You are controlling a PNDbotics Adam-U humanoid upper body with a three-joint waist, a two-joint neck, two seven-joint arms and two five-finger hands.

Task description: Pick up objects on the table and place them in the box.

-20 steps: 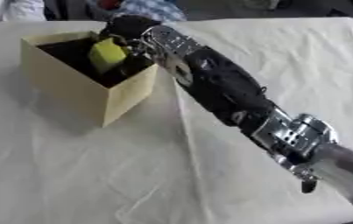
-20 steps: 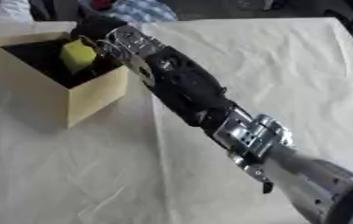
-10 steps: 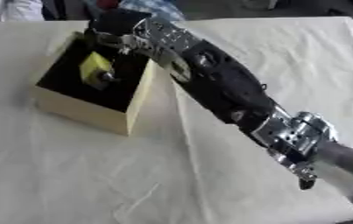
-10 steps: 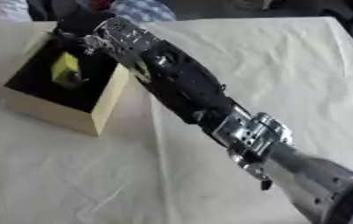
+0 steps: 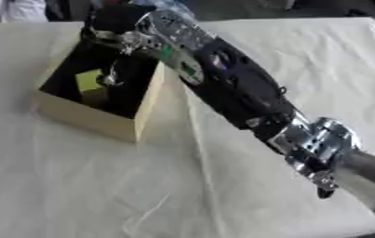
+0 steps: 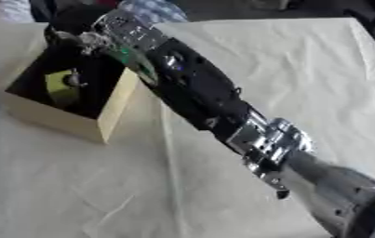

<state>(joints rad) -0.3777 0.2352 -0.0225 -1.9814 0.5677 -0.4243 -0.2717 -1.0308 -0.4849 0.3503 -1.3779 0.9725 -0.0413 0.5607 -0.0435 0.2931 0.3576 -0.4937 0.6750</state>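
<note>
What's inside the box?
A yellow-green thing sits inside the box, against its dark lining. The right hand reaches over the far edge, with fingers hanging down beside it. The arm covers the far corner, so nothing shows there.

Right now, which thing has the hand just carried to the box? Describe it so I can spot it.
Find the tan box with a black inside, on the left of the white cloth. Inside it, under the right hand, sits a yellow-green block. It is the only bright thing in the dark box.
</note>
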